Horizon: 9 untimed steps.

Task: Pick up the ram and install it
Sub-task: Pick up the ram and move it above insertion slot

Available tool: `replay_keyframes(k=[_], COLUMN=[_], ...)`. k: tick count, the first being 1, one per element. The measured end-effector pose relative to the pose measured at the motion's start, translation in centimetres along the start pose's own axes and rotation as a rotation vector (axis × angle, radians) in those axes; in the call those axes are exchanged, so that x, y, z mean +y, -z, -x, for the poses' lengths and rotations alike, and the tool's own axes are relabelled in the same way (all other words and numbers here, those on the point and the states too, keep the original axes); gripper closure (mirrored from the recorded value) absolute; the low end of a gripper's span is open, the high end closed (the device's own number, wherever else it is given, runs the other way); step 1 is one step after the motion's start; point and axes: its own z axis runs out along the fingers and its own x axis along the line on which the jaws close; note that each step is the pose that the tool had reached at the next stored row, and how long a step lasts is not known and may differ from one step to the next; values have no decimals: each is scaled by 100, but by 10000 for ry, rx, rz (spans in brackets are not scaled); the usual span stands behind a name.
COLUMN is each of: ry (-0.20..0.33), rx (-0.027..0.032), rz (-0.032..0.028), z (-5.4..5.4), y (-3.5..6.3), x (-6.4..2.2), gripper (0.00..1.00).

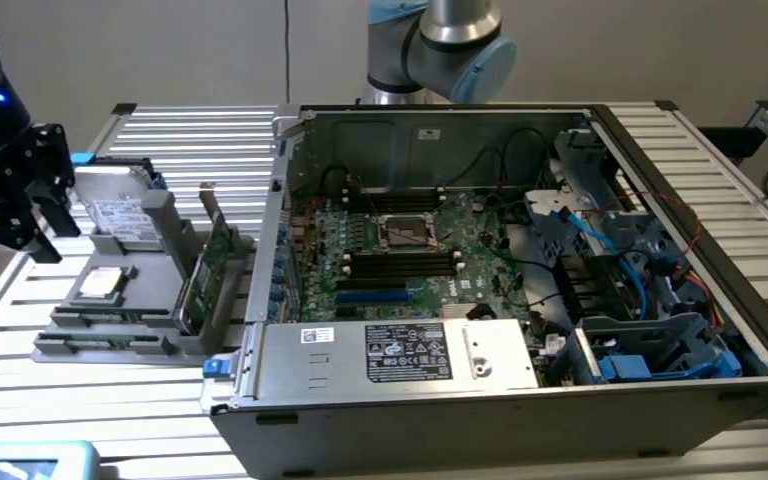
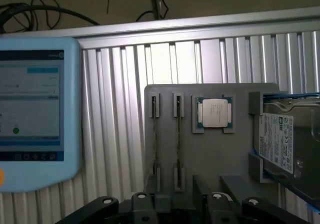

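**Ram on edge in the parts tray, gripper above it**

Exterior view: an open computer case [image 1: 518,260] lies on the slatted tabletop [image 1: 197,140], its motherboard [image 1: 398,250] exposed. At the exterior view's left sits a gray parts tray [image 1: 144,340] carrying a hard drive [image 1: 120,215], a processor [image 1: 101,283] and an upright green expansion card [image 1: 211,265]. The ram [image 1: 107,318] rests in the tray's narrow slots, just beside the processor and well apart from the case. The black gripper [image 1: 37,215] hangs over the tray's far end; it is partly open.

Wrist view: the gripper [image 2: 175,206] looks down on the tray [image 2: 220,164]. The ram [image 2: 177,139] stands on edge as thin sticks in two side-by-side slots, next to the processor [image 2: 214,113], with the hard drive [image 2: 285,139] beyond. A pale blue tablet [image 2: 30,119] lies on the tabletop [image 2: 115,109] beside the tray.
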Motion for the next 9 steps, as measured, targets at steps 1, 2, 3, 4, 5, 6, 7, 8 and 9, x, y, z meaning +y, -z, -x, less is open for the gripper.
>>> replay_keyframes(k=[1,2,3,4,5,6,7,8,9], ry=[13,22,27,28,28,28,29,28,28], rx=[-6,-7,-7,-10,-12,-11,-12,-11,-11], rz=[-1,-1,1,-1,0,0,-1,1,1], z=[-9,-17,-31,-48,-66,-81,-89,-92,-94], y=[-19,-38,-55,-75,-94,-112,-132,-149,-167], x=[0,-1,-2,-3,-5,-7,-10,-12,-15], gripper=[58,58,58,58,58,58,58,58,58])
